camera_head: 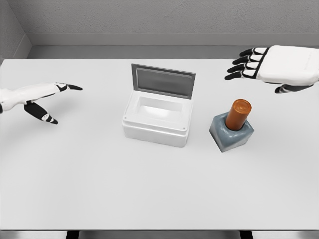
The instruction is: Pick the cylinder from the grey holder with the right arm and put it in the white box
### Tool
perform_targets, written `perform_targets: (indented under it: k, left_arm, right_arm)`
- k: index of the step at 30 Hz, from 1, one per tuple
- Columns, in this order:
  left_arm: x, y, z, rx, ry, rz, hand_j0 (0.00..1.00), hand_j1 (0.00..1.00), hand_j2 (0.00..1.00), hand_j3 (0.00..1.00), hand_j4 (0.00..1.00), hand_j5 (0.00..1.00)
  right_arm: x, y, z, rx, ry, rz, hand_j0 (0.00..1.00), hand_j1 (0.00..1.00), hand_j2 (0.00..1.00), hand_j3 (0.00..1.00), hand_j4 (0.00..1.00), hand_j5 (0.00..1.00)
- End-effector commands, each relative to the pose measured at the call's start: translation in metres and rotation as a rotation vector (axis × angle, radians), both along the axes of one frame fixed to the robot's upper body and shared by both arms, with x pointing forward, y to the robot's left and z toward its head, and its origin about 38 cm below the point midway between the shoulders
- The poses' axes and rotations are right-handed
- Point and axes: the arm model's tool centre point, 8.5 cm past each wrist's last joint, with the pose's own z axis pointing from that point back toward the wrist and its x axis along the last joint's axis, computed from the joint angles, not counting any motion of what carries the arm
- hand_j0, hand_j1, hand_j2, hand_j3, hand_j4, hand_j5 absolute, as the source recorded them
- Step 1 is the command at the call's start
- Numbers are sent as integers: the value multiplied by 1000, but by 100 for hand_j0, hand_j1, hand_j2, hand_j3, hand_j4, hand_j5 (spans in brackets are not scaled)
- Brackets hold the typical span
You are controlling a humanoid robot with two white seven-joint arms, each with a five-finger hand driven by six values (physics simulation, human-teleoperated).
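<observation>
An orange-brown cylinder (pixel 238 114) stands upright, slightly tilted, in a grey holder (pixel 231 133) right of the table's middle. A white box (pixel 158 118) with its grey lid raised at the back sits at the centre, its inside bare. My right hand (pixel 249 64) hovers above and behind the cylinder, fingers spread and pointing left, holding nothing. At the far left my left hand (pixel 52 102) hangs over the table, fingers relaxed and apart, nothing in it.
The white table (pixel 149 189) ends in a front edge along the bottom of the view. A grey wall runs behind the table's far edge.
</observation>
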Motion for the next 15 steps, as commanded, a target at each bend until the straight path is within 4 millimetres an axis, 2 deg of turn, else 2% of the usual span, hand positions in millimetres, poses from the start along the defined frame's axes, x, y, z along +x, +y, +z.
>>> perform_targets:
  k: [1,3,6,9,11,13,15]
  left_arm:
    - [0,1,-1,-6,4,7,100,100,100,100,100,100]
    - [0,3,-2,-3,7,11,100,100,100,100,100,100]
    - [1,9,-3,-5,12,31,100,100,100,100,100,100]
    - [1,11,-7,-4,22,42,100,100,100,100,100,100]
    - [1,13,-6,-4,24,45,100,100,100,100,100,100]
    - [0,1,-14,-12,55,12,100,100,100,100,100,100]
    - [4,-10,-7,-110,61,0,100,100,100,100,100,100]
  right_arm:
    - [0,1,0,6,1,3,100,100,100,100,100,100]
    - [0,2,0,7,2,3,100,100,100,100,100,100]
    - [-1,9,-21,-13,59,25,100,100,100,100,100,100]
    - [-2,11,-28,-18,77,31,100,100,100,100,100,100]
    - [-3,13,-39,-33,108,36,100,100,100,100,100,100]
    - [-4,14,-43,-34,118,40,100,100,100,100,100,100]
    - [-6,16,-51,-44,141,47,100,100,100,100,100,100]
